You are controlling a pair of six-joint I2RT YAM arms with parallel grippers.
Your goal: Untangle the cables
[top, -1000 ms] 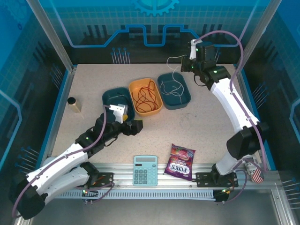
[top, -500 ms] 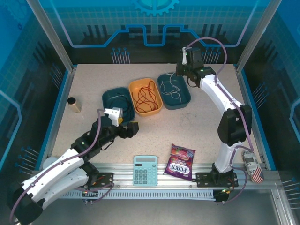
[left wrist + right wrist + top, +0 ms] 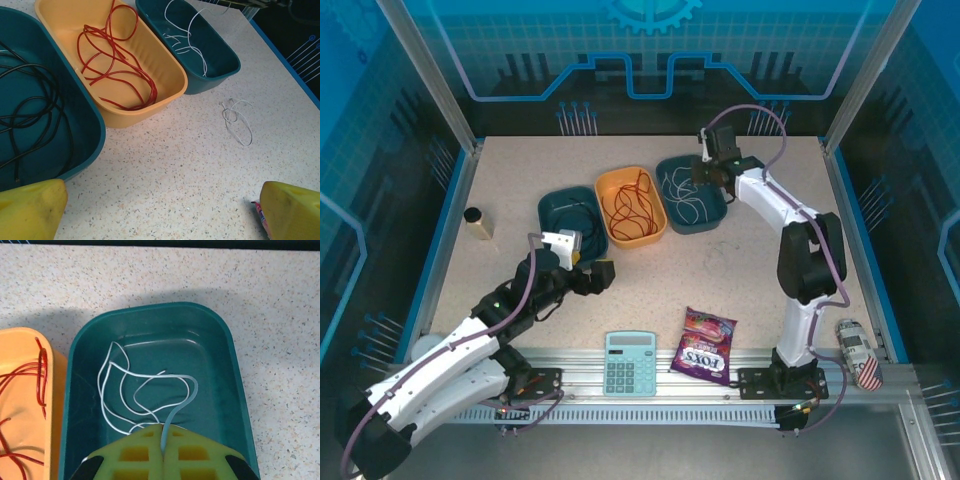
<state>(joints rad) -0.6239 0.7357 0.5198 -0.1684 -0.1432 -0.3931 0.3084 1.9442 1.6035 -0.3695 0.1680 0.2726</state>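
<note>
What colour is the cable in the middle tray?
Red. The cable shows best in the left wrist view.

Left arm [image 3: 450, 350] lay low, stretched forward from its base toward table centre. Left gripper [image 3: 582, 262] had its jaws spread wide, yellow fingertips [image 3: 30, 212] far apart with nothing between them. Right arm [image 3: 805, 250] stood upright, forearm reaching left and back, wrist pitched down. Right gripper [image 3: 705, 172] was pressed closed, pinching the white cable [image 3: 155, 376]

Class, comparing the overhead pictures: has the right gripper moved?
Yes. The right gripper moved left and nearer, from beyond the far rim of the right teal bin to above it.
</note>
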